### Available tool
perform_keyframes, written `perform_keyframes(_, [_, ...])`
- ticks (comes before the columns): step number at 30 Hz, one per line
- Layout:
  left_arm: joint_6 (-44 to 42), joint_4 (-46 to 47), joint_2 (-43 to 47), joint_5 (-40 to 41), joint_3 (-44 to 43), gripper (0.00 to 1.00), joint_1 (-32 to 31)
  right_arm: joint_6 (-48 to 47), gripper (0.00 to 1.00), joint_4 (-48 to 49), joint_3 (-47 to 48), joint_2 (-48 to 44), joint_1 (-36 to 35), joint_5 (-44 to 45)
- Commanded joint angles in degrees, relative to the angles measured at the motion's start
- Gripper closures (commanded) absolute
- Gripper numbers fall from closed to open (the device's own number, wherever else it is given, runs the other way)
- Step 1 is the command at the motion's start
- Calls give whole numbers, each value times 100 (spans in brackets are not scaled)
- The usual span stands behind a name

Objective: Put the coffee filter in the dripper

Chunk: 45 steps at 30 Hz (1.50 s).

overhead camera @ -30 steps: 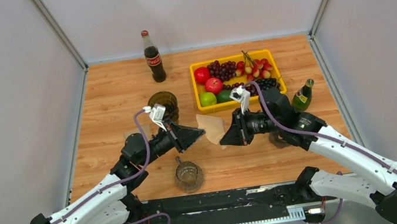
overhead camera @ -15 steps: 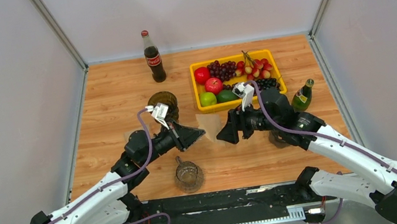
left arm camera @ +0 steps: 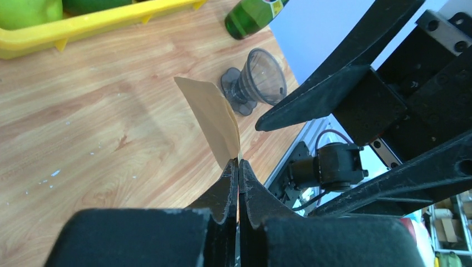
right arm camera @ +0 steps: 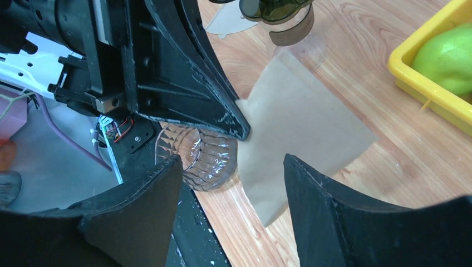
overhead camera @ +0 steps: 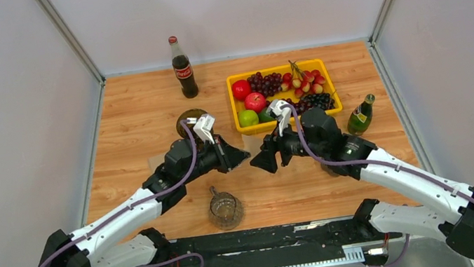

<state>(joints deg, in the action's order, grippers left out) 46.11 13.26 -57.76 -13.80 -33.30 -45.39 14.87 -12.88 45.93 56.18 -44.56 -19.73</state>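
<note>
- Wooden tabletop (overhead camera: 139,113), closed in by pale panels on the left, far and right sides. The arm bases line the near edge.
- Coffee filter (left arm camera: 211,117): brown paper, held clear of the surface at mid-table between the two grippers. One corner is pinched and its other edges hang free.
- Left gripper (left arm camera: 238,166): jaws pressed together on the filter's corner.
- Right gripper (right arm camera: 231,167): jaws spread wide and holding nothing. The filter shows in the gap ahead of them, with no evident contact.
- Footed glass: clear, on the table apart from the filter, near the green bottle (left arm camera: 253,11) and close to the table edge.
- Glass mug (overhead camera: 224,210): on the table below the grippers, by the near edge.
- Dripper: dark (overhead camera: 188,119), just behind the left gripper.
- Yellow tray (overhead camera: 281,69): holds fruit, just behind the right gripper.
- Cola bottle (overhead camera: 182,67): near the far wall, well apart.
</note>
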Motion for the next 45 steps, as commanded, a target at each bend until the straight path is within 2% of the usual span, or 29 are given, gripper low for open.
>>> perform_keyframes(1, [130, 115, -151, -231, -247, 100, -22, -123, 33, 515, 12, 230, -40, -84])
perform_keyframes(7, [249, 112, -177, -212, -254, 100, -23, -296, 40, 477, -76, 516, -136, -40])
perform_keyframes(11, [273, -4, -170, -223, -273, 100, -22, -318, 41, 370, -159, 628, -173, 528])
perform_keyframes(12, [279, -5, -173, -243, -273, 100, -20, -301, 43, 365, -163, 664, -180, 653])
perform_keyframes(16, [293, 18, -183, -364, -285, 100, -18, -236, 63, 347, -100, 799, -178, 813])
perform_keyframes(20, [228, -80, -183, -316, -314, 100, -23, -156, 77, 340, -67, 730, -182, 873])
perform_keyframes(23, [148, -197, -183, -292, -352, 100, -22, -124, 84, 329, -84, 597, -179, 883])
perform_keyframes(30, [-108, -503, -69, -225, -450, 100, -18, 7, 90, 121, -117, 388, -183, 810])
perform_keyframes(31, [-136, -579, -45, -227, -463, 98, -20, 27, 91, 98, -113, 373, -184, 771])
perform_keyframes(33, [-217, -658, 6, -270, -507, 86, -22, 87, 93, 35, -100, 347, -180, 724])
perform_keyframes(34, [-260, -671, 30, -296, -512, 74, -20, 107, 94, 18, -94, 330, -181, 671])
perform_keyframes(35, [-278, -665, 101, -310, -503, 69, -22, 110, 95, -5, -89, 312, -184, 605])
perform_keyframes(36, [-302, -629, 135, -328, -472, 57, -23, 114, 95, -18, -85, 281, -180, 535])
perform_keyframes(38, [-316, -544, 283, -339, -397, 47, -20, 113, 95, -41, -93, 227, -181, 397])
perform_keyframes(42, [-267, -421, 634, -79, -232, 38, -22, 106, 96, -77, -85, 150, -183, 176])
perform_keyframes(44, [-231, -425, 756, 110, -200, 39, -23, 108, 95, -74, -64, 133, -181, 48])
perform_keyframes(45, [-233, -427, 781, 162, -200, 42, -21, 125, 95, -74, -52, 130, -182, -9])
